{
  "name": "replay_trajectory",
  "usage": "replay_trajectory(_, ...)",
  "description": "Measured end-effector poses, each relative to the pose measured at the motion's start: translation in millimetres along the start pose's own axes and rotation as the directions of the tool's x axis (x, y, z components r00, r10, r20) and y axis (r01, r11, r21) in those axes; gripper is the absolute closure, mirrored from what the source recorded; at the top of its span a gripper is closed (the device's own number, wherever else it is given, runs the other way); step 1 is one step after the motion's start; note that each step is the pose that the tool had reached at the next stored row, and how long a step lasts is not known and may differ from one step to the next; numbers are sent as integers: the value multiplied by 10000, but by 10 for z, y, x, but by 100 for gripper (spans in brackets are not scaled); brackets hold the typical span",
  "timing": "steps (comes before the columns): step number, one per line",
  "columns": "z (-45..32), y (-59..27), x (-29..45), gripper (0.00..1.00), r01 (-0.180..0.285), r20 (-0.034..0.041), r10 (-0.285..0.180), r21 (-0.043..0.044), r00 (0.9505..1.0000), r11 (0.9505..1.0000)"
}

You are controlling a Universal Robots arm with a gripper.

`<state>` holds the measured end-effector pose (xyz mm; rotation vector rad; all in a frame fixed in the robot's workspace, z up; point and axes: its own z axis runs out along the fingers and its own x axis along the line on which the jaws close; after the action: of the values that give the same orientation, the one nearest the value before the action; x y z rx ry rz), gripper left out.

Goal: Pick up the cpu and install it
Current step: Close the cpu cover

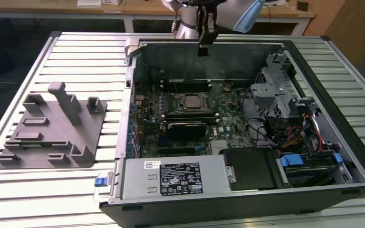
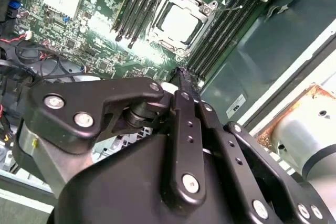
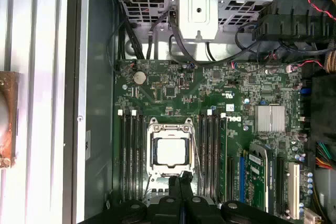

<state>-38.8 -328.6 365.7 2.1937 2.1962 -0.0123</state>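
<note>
Found the jaws clenched tip to tip on nothing, with the black link-armed gripper (image 1: 202, 52) hung over the far rim of the open black computer case (image 1: 246, 209). Noted, well apart from the jaws toward the exterior view's left, the grey moulded fixture (image 1: 49, 133) with upright posts. Spotted the cpu (image 3: 170, 151), a small flat silvery-grey square chip, below the jaws and somewhat forward of the tips, lying inside the square black-and-metal socket frame (image 3: 170, 128) on the green motherboard (image 3: 210, 93); took it for seated, yet could not vouch for the frame's latch. Judged the main hazard a descent with tips shut: a blunt strike on lid or frame, a shifted chip, bent contacts underneath. Feared likewise a clip against the dark memory slots (image 3: 131, 156) just beside the socket on either side. Marked, toward the exterior view's right of the jaws, loose coloured cables (image 1: 295, 140) beside the grey metal drive cage (image 1: 274, 90), liable to snag.
</note>
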Motion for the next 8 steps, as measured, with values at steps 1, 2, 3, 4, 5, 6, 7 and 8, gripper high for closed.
replay_trajectory(1, -86, 2, -3, 89, 0, -1, 0, -1, 10000, 10000)
replay_trajectory(2, -84, 2, -3, 89, 0, 1, 0, 0, 10000, 10000)
replay_trajectory(3, -43, 1, -18, 89, 0, 0, 0, 0, 10000, 10000)
replay_trajectory(4, -34, 1, -18, 89, 0, -2, 0, -1, 10000, 10000)
replay_trajectory(5, -31, 1, -19, 89, 0, 0, 0, 0, 10000, 10000)
replay_trajectory(6, -27, 1, -19, 89, 0, 0, 0, 0, 10000, 10000)
replay_trajectory(7, -23, 0, -19, 89, 0, 0, 0, 0, 10000, 10000)
replay_trajectory(8, -18, 0, -19, 89, 0, 0, 0, 0, 10000, 10000)
